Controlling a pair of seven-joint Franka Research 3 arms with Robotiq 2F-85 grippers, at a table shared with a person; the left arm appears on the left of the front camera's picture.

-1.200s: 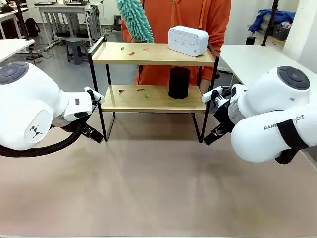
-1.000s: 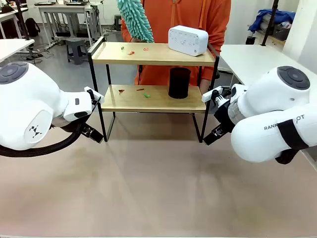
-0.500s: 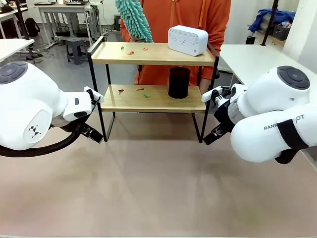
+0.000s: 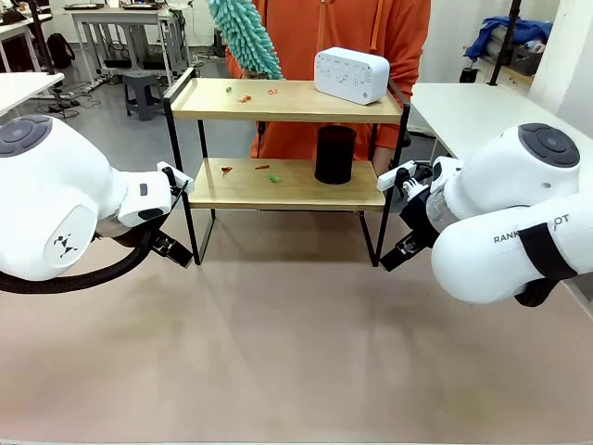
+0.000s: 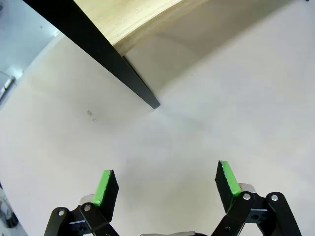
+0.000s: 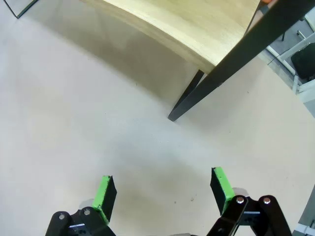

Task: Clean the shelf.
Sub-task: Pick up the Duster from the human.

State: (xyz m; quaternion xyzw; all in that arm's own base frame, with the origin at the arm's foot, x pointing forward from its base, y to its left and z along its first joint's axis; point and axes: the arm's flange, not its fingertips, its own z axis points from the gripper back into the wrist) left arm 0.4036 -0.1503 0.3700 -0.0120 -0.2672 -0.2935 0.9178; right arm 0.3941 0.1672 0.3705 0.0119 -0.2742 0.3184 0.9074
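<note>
Shelf [image 4: 287, 197] judged light, rigid; legs [image 4: 375, 236] at 3 and 9 o'clock best gripped. Held apart, empty: left tool [image 5: 165, 173], right tool [image 6: 161, 176].

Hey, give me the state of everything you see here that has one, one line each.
shelf: upright, coloured scraps on both boards
white box: resting on the top board, right side
black cylinder: upright on the lower board
teal duster: tilted, tip just above the top board
left gripper: open, empty, near a shelf leg
right gripper: open, empty, near a shelf leg
</note>
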